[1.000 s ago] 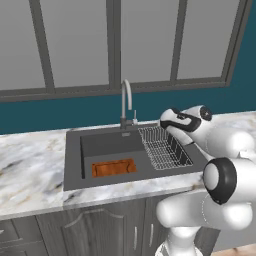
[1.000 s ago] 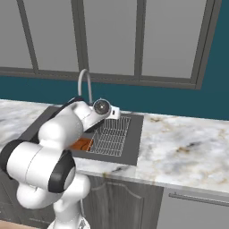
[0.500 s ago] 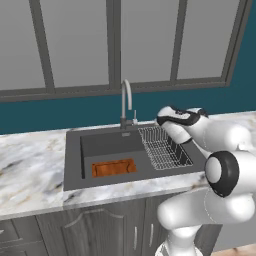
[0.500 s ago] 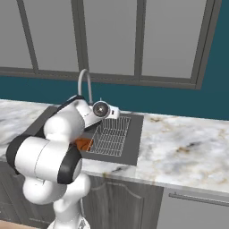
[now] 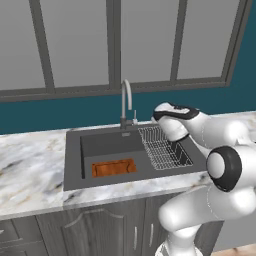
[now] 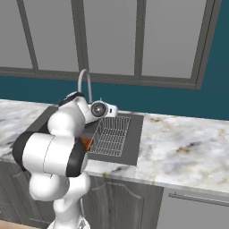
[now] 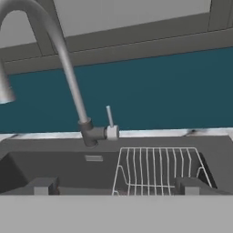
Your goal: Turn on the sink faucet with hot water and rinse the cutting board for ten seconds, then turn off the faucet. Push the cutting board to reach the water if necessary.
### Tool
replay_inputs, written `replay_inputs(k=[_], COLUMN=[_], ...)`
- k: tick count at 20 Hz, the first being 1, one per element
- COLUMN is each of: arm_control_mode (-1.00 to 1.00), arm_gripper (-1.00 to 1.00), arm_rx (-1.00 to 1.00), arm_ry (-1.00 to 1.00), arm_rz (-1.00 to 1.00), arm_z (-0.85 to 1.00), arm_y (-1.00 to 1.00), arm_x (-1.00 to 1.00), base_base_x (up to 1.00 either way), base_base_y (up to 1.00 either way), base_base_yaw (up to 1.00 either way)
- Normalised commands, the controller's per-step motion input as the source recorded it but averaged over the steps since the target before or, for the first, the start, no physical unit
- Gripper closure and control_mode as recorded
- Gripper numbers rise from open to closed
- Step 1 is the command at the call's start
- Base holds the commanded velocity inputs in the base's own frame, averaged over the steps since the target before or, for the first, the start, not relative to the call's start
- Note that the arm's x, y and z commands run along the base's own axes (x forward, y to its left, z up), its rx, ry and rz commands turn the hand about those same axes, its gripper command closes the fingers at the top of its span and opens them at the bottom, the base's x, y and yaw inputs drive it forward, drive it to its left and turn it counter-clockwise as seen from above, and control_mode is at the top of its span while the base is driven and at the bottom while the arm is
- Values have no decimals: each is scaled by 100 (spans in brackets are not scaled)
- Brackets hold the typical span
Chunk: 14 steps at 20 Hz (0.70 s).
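The sink faucet point(image 5: 125, 101) point(image 7: 68, 68) is a grey gooseneck at the back of the dark sink point(image 5: 73, 150), and no stream shows at its spout. Its thin lever point(image 7: 109, 118) stands upright beside the base. The orange-brown cutting board point(image 5: 113, 167) lies flat on the basin floor near the front, left of the spout; a sliver of the board point(image 6: 88, 143) shows past the arm. My gripper point(image 7: 114, 187) is open and holds nothing. It hovers over the dish rack, right of the faucet, facing the lever with a gap between. The white hand point(image 5: 171, 119) sits at about lever height.
A silver wire dish rack point(image 5: 165, 147) point(image 7: 157, 170) fills the right part of the sink under my hand. Marble counter point(image 5: 30, 170) runs to both sides. A teal wall point(image 7: 159, 91) and window frames stand right behind the faucet.
The hand has crept a little left toward the faucet and the elbow has swung. The jaws have stayed open, and the board and the lever have not moved.
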Motion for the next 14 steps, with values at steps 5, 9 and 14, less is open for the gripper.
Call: replay_inputs(k=[5,9,14], arm_control_mode=[-100,-100,-100], arm_gripper=[-100,-100,-100], arm_rx=[0,0,0], arm_ry=[-4,-3,-2], arm_rz=[0,0,0], arm_z=[0,0,0], arm_y=[22,14,6], arm_x=[9,2,7], base_base_x=[0,0,0], base_base_y=[0,0,0], base_base_yaw=[0,0,0])
